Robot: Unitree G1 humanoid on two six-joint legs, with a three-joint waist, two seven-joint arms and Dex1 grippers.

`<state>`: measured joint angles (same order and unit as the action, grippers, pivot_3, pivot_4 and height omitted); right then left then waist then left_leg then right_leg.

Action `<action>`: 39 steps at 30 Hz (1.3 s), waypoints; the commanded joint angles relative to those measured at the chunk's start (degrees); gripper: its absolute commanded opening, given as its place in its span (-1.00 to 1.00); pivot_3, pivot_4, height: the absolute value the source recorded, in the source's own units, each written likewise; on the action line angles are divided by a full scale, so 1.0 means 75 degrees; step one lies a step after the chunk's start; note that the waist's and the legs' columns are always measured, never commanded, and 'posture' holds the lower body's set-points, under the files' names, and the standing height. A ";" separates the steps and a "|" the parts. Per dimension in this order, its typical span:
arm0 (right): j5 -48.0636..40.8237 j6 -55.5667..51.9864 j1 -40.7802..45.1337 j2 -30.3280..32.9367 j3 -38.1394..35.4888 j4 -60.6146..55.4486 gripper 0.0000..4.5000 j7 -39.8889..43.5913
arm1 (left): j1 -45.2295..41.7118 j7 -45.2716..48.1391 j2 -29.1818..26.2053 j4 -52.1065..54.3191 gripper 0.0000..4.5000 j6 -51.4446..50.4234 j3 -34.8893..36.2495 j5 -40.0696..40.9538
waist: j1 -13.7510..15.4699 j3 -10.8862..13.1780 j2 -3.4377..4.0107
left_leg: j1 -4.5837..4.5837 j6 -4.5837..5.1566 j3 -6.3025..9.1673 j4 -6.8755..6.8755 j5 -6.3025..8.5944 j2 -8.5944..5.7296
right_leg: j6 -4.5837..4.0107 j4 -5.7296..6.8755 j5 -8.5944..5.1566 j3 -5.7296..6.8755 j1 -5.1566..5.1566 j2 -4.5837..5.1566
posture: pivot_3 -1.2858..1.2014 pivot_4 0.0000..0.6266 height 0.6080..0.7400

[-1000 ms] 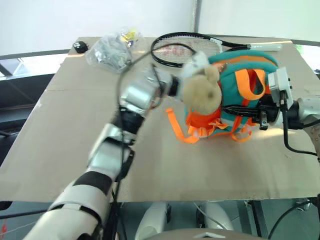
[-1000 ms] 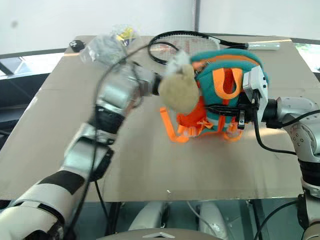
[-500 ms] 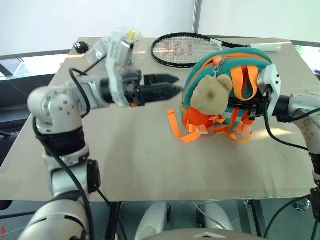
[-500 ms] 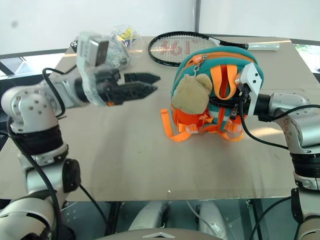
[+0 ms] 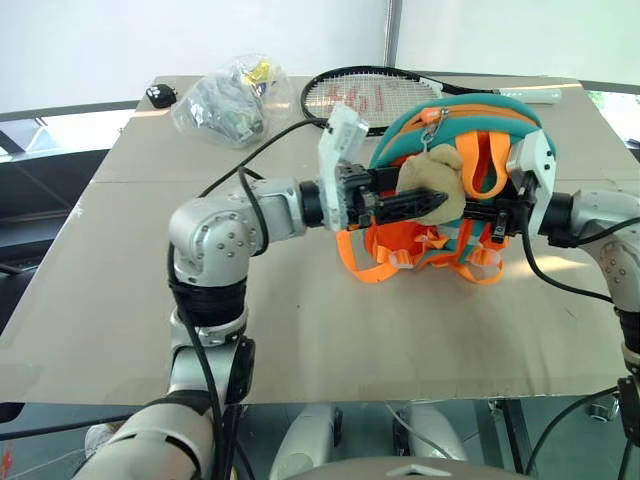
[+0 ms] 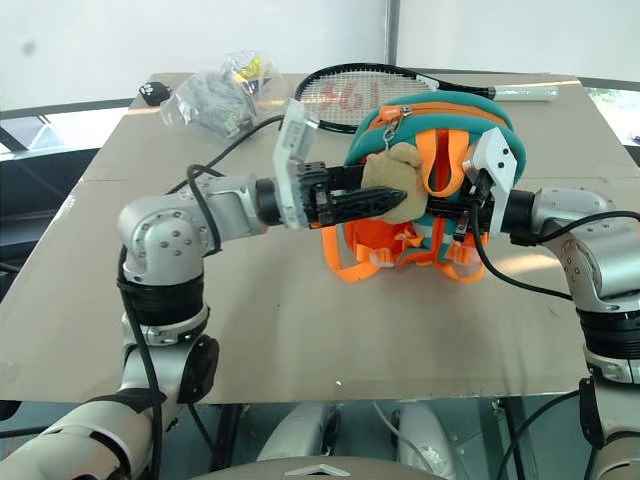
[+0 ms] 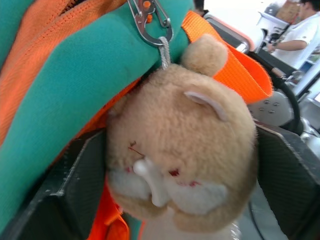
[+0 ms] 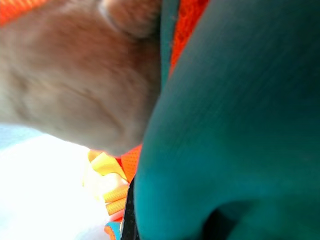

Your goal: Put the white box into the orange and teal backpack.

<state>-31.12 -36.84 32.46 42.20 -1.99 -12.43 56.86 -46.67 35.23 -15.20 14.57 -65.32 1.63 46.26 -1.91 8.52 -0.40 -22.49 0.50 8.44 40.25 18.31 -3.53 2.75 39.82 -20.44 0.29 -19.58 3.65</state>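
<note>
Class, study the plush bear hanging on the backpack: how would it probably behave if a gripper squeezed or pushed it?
The plush bear looks soft and fluffy, so it would probably squash rather than resist. It hangs by a short cord from a metal clip on the backpack, so it would likely swing aside when pushed.

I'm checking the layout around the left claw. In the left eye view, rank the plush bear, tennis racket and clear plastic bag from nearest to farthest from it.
1. Tan plush bear on the orange and teal backpack: right at the left claw fingertips.
2. Black tennis racket: behind the backpack, toward the far edge.
3. Clear plastic bag of grey and yellow items: far-left corner.
</note>
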 commanded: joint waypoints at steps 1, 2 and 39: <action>-0.0154 -0.0001 0.0014 -0.0040 -0.0095 -0.0393 -1.00 -0.0074 | 0.0088 -0.0064 0.0068 0.0134 0.10 0.0314 0.0036 0.0061 | -0.0001 0.0000 0.0000 | 0.0001 0.0000 0.0000 0.0000 0.0000 0.0001 | 0.0000 0.0000 0.0000 0.0000 0.0000 -0.0001 | 0.03 -0.52 1.00; -0.0147 -0.0002 0.0012 -0.0046 -0.0105 -0.0396 -1.00 -0.0094 | 0.0122 -0.0054 0.0044 0.0162 -0.10 0.0324 0.0049 0.0088 | -0.0002 0.0000 0.0000 | 0.0003 0.0000 0.0000 0.0000 0.0000 0.0002 | 0.0000 -0.0001 0.0000 -0.0001 0.0000 -0.0002 | 0.03 -0.52 1.00; -0.0398 0.0019 0.2189 -0.1220 -0.2940 0.3282 -1.00 -0.5774 | 0.3557 -0.2229 -0.0715 -0.2721 -0.86 0.1956 0.0758 -0.0719 | -0.0012 -0.0023 0.0009 | 0.0112 -0.0001 -0.0047 -0.0096 -0.0001 0.0000 | 0.0000 -0.0001 0.0000 -0.0061 0.0000 0.0007 | 0.03 -0.52 1.00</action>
<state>-34.83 -39.78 46.63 29.24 -12.89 12.53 20.03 -22.63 24.98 -19.75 0.38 -50.85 7.11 48.29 -2.00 8.34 -0.33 -21.65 0.49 8.11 39.53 18.31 -3.53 2.75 39.80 -20.44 -0.16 -19.58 3.70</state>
